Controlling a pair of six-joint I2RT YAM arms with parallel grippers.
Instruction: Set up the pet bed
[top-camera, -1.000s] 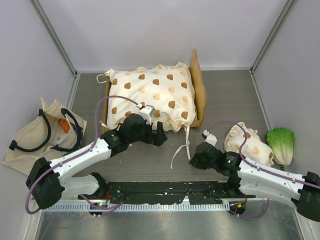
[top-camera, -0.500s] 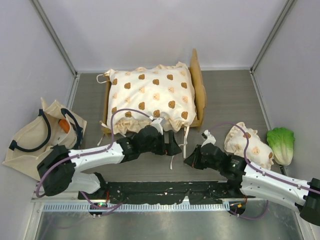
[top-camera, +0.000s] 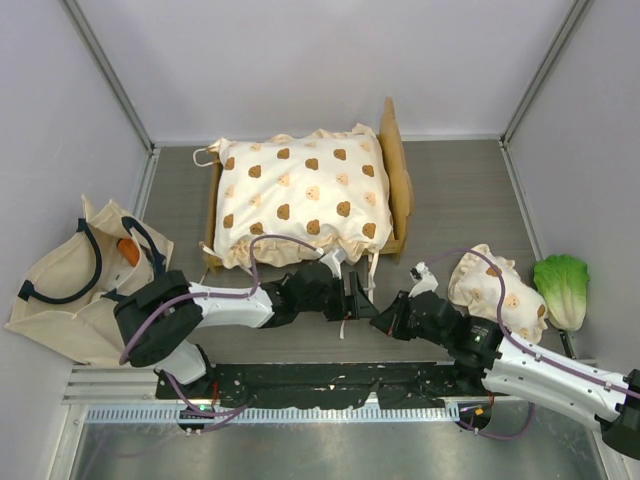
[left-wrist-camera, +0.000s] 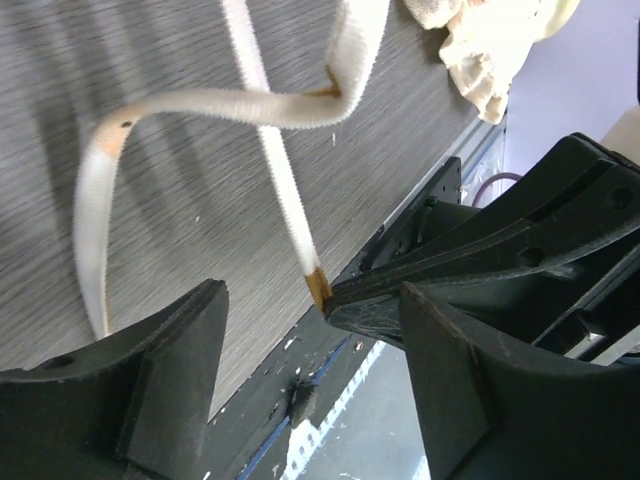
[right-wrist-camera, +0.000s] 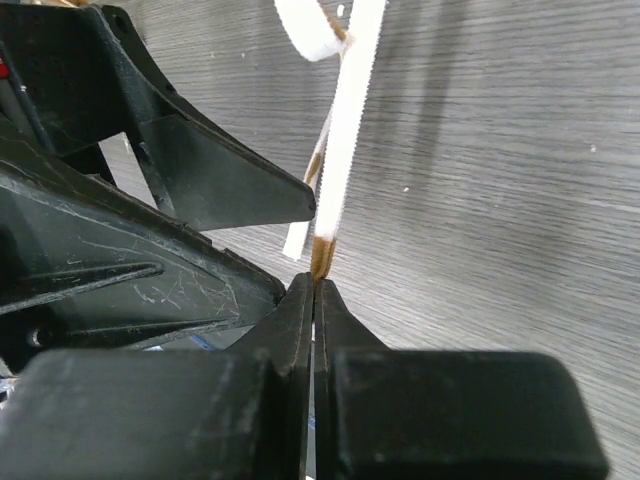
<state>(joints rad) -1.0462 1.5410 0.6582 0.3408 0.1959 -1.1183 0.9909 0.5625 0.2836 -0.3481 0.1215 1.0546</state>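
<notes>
The right gripper (right-wrist-camera: 315, 285) is pressed shut, its tips pinching the brown-tipped end of a white tie ribbon (right-wrist-camera: 345, 130). The left gripper (left-wrist-camera: 312, 295) stands wide, one finger on each side of that same ribbon end and touching nothing.

Only the wrist views show this pinch. From above, the two grippers meet nose to nose and the ribbon end is hidden between them.

Just beyond both sets of jaws lies the pet bed (top-camera: 397, 175), a light wood frame with its headboard on the right gripper's side. A cream bear-print cushion (top-camera: 300, 195) bulges over the frame's near edge.

A small bear-print pillow (top-camera: 495, 290) sits just outward of the right gripper, with a green lettuce toy (top-camera: 562, 288) past it by the wall. A tote bag (top-camera: 60, 300) lies well outward of the left gripper. Grey table (top-camera: 455, 190) shows between the headboard and the right wall.
</notes>
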